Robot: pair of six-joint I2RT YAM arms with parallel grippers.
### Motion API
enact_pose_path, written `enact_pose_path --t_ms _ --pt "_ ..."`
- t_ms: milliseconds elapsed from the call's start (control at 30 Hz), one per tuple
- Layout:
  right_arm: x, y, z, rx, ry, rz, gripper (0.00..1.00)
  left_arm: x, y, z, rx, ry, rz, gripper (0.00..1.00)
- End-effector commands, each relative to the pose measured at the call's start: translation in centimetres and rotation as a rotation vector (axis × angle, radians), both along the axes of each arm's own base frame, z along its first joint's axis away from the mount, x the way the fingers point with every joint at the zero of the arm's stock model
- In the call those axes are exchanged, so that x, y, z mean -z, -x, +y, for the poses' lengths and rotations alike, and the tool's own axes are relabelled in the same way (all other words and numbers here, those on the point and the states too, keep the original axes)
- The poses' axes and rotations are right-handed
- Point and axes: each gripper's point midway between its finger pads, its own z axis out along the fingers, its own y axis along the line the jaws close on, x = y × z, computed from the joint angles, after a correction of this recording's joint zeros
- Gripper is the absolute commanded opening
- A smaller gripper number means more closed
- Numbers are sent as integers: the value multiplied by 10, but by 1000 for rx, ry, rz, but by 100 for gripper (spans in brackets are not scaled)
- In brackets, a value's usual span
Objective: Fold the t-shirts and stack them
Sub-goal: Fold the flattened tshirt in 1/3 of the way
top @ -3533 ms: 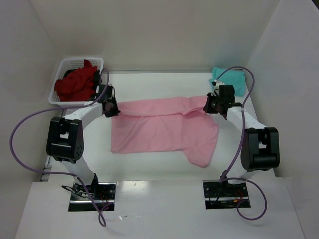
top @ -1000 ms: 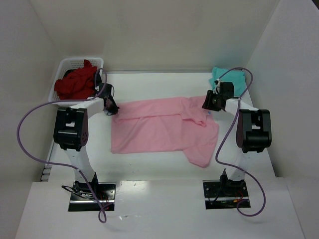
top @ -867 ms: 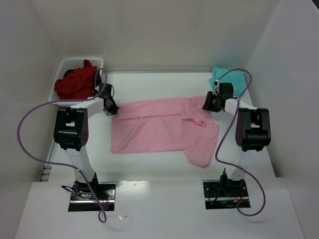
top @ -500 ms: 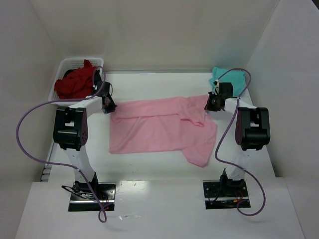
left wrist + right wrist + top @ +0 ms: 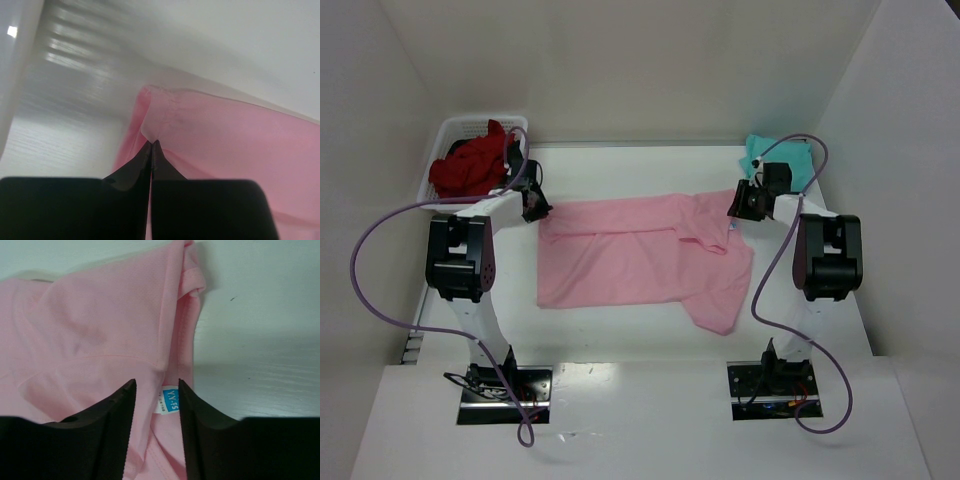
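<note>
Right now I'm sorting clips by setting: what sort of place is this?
Probably a robot test cell, not a home: bare white walls box in a white table, a left arm and right arm are bolted at its near edge, and a pink t-shirt lies spread near a basket of red shirts.

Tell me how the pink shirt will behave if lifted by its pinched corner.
Probably floppy: the pink shirt lies in soft folds and puckers where the left claw pinches it, so it would likely drape and hang. It is likely light, since it looks like thin cloth. If pushed, it would probably bunch up rather than slide whole.
</note>
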Motion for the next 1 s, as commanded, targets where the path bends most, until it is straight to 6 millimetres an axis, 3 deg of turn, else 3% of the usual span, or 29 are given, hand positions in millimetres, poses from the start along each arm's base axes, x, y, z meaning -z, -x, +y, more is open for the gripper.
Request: enact_pose_path --t_ms 0,233,467,633,900,967 --pt "-8 -9 5 -33 -33 -23 49 -14 -14 3 22 -5 -51 0" --pt "5 -7 8 -45 -50 7 48 -14 -14 3 22 -5 -51 0" --pt "14 -12 11 -56 -65 23 31 -11 -12 3 22 -5 -42 0" --pt "16 -13 5 -34 -38 24 7 -11 -12 3 22 -5 -42 0" --pt "-16 -21 -14 29 26 -50 3 -11 -12 6 10 -21 -42 0" --pt "-16 -21 -20 43 26 -49 3 -10 -10 7 6 -26 -35 0"
